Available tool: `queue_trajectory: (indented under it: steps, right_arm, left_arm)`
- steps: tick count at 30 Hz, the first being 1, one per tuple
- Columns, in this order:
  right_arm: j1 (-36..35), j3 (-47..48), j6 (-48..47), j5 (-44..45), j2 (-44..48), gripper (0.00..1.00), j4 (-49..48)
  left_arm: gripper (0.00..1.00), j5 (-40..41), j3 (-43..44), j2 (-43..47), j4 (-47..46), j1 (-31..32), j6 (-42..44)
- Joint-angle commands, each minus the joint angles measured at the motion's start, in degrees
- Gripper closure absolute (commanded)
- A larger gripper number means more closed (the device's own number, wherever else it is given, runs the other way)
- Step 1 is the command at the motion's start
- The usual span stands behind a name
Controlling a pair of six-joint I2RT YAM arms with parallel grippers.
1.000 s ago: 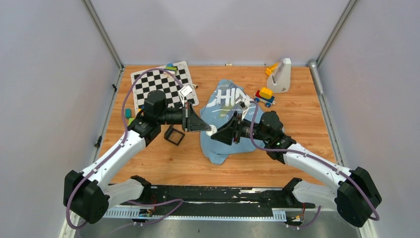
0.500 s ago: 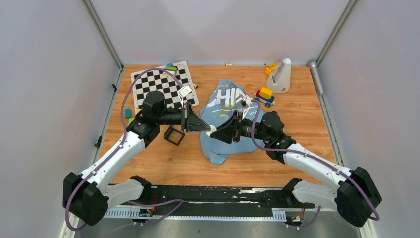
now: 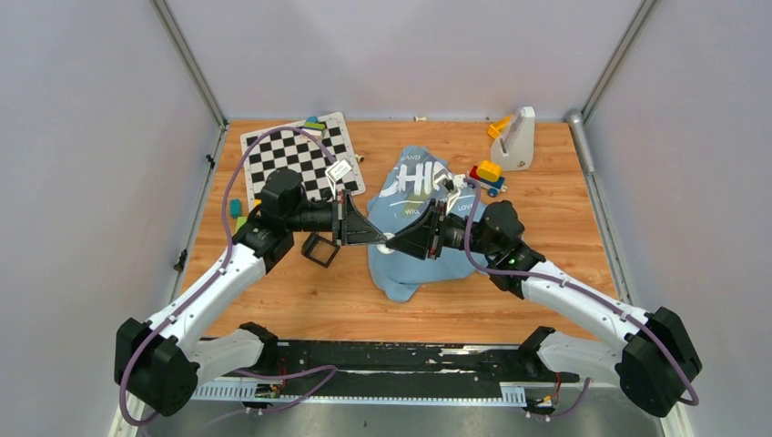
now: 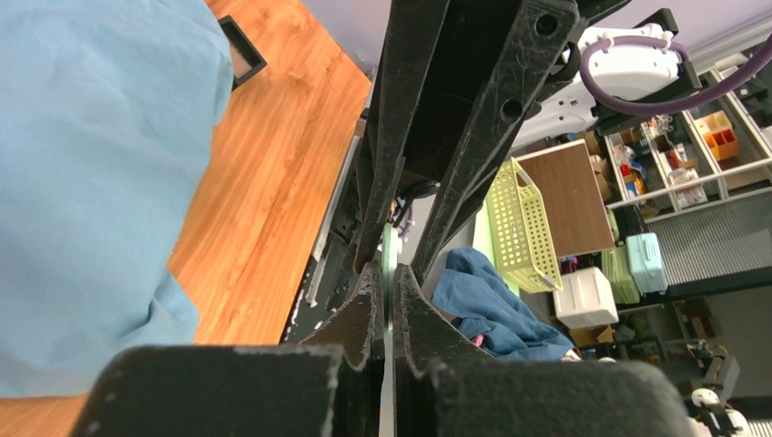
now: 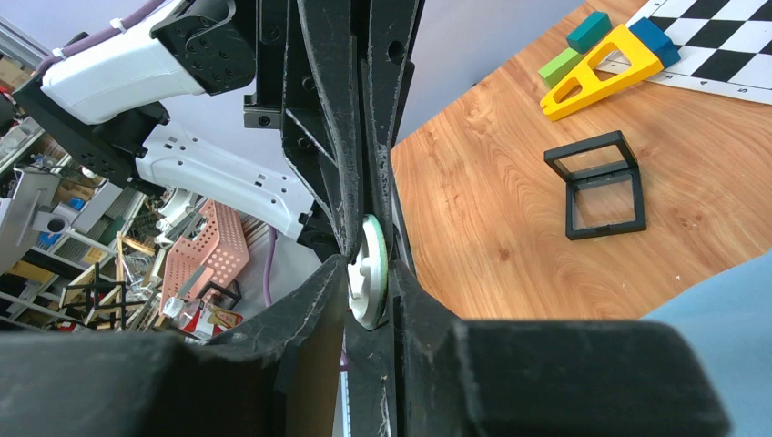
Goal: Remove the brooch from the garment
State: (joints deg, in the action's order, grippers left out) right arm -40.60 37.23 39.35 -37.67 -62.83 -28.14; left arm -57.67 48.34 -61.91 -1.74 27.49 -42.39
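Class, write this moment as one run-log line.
left fingers: shut on white-green disc | right fingers: part open around same disc, tip to tip | location: over T-shirt edge | disc-cloth contact: cannot tell

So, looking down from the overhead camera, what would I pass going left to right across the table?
small coloured blocks → checkerboard mat → blue T-shirt → toy block car → white stand with an orange piece. The black square frame is left out, since it lies level with the mat.
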Motion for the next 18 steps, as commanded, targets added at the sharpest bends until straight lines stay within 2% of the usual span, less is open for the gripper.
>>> queue_trajectory:
  steps: [1, 6, 7, 9, 11, 15, 18]
  right_arm:
    - [-0.09, 3.35, 1.48, -1.26, -0.72, 0.77, -0.94]
    - [-0.09, 4.60, 1.25, -3.28, -2.05, 0.80, 1.30]
    - [-0.09, 4.31, 1.13, -3.62, -1.97, 0.73, 1.21]
    - [-0.09, 3.80, 0.99, -4.88, -1.60, 0.52, 0.55]
    - [-0.09, 3.13, 1.12, -5.77, -0.92, 0.41, -0.34]
    - [-0.08, 1.82, 0.32, -6.10, 0.59, 0.41, -1.11]
    - [-0.09, 0.68, -0.19, -5.55, 1.44, 0.51, -1.28]
  left_arm:
    - [1.00, -2.27, -0.43, 1.50, -3.32, -0.24, -0.66]
    - [1.00, -2.36, -0.29, 1.61, -3.47, -0.24, -0.46]
    - [1.00, -2.27, -0.20, 1.68, -3.50, -0.24, -0.43]
    - [1.00, -2.01, -0.22, 1.64, -3.45, -0.24, -0.43]
    - [1.00, -1.91, -0.18, 1.25, -3.40, -0.24, -0.41]
    - [1.00, -2.01, -0.17, 0.88, -3.82, -0.24, -0.56]
    - [1.00, -2.05, -0.29, 1.10, -4.40, -0.20, -0.82]
